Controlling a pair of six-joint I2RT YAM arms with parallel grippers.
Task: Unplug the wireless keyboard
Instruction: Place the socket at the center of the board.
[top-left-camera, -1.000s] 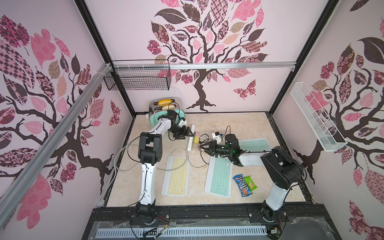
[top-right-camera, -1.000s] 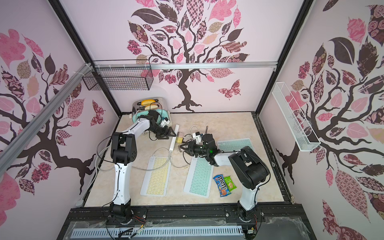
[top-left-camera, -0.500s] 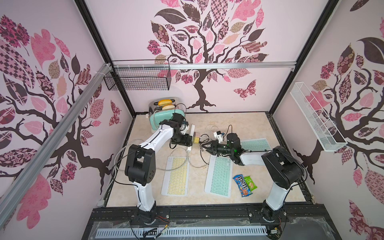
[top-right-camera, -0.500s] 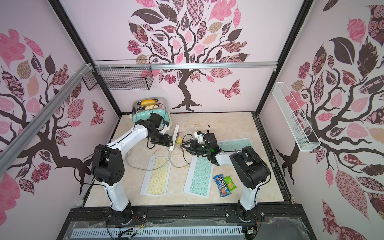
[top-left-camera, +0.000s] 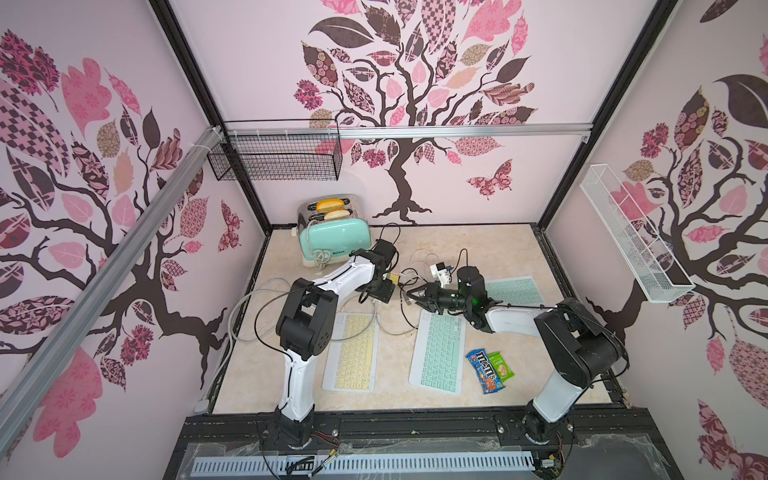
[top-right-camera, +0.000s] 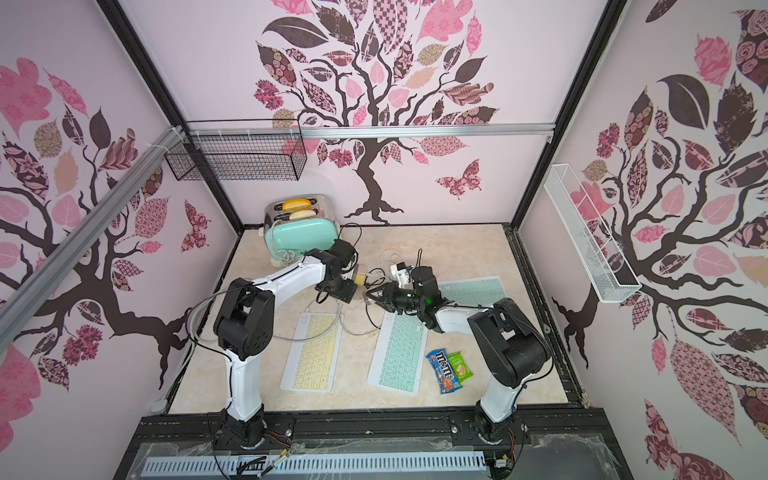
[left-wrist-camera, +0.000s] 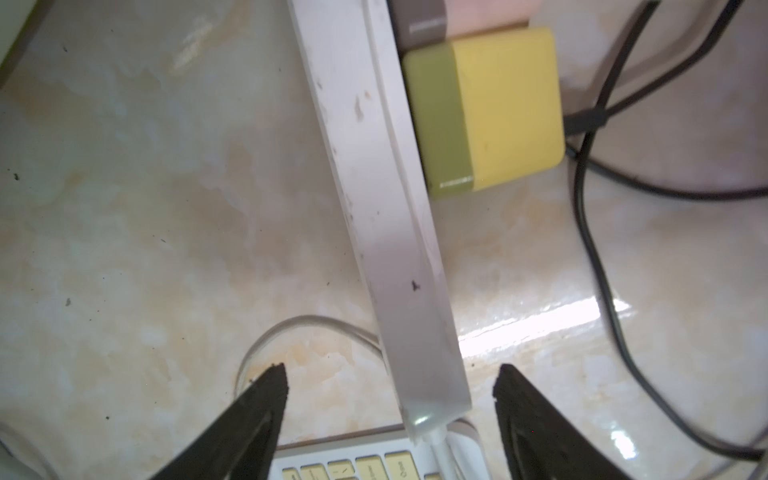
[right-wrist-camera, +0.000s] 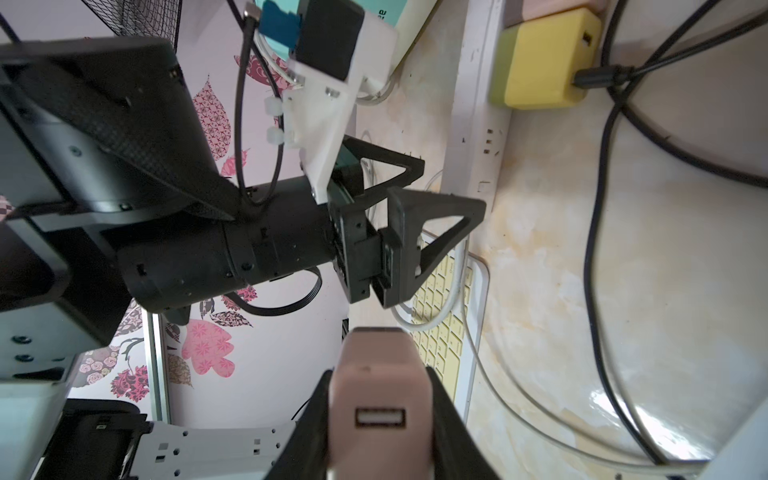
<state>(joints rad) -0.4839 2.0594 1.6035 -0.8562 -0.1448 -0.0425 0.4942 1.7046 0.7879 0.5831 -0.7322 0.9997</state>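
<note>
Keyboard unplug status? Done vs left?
Done: pink charger block is off the white power strip, clamped in the right gripper, its USB port empty. In hand: left gripper open, jaws either side of the strip's end. Left: yellow charger block sits in the strip with a black cable plugged in; where it leads I can't tell.

White arms (top-left-camera: 345, 276) with black joints (top-left-camera: 307, 320)

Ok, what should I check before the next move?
1. Right gripper shut on pink charger: ok.
2. Its USB port empty, no cable: ok.
3. Left gripper clamped on power strip: not ok, open astride its end.
4. Yellow charger seated in strip, black cable attached: ok.
5. Whether the pink charger fed the yellow keyboard: cannot tell.
</note>
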